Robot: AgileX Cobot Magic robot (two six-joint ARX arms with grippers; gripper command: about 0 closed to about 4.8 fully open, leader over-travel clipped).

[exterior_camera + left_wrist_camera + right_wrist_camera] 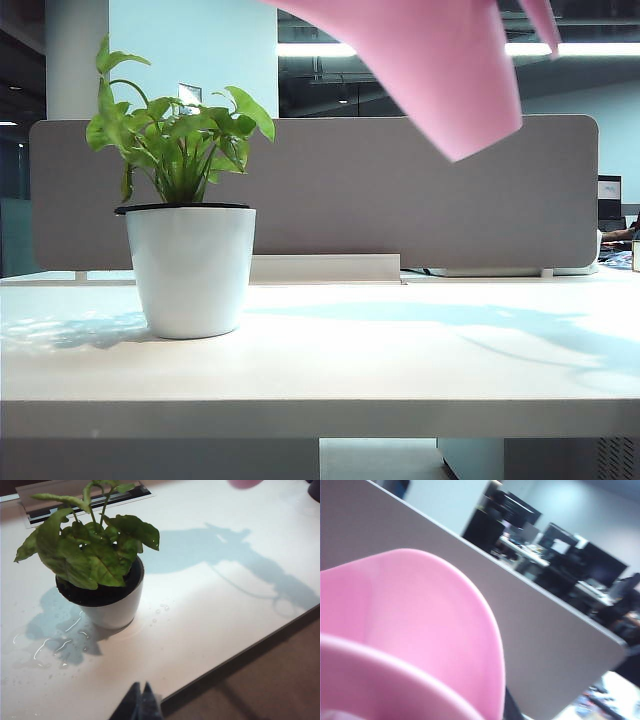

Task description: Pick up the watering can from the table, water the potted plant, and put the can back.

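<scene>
Watering can up in the air, potted plant standing on the left of the table.

Your table [420, 350] is bare and open from the pot to its right end, front edge unobstructed, with a grey divider panel [400, 200] closing the back. The potted plant [190, 250] stands near the left, wet patches beside it. The pink watering can [440, 70] hangs tilted above, well clear of the surface. The left gripper [141, 702] hovers off the front edge, fingers together, empty. The right gripper's fingers are closed on the can, holding it.
</scene>
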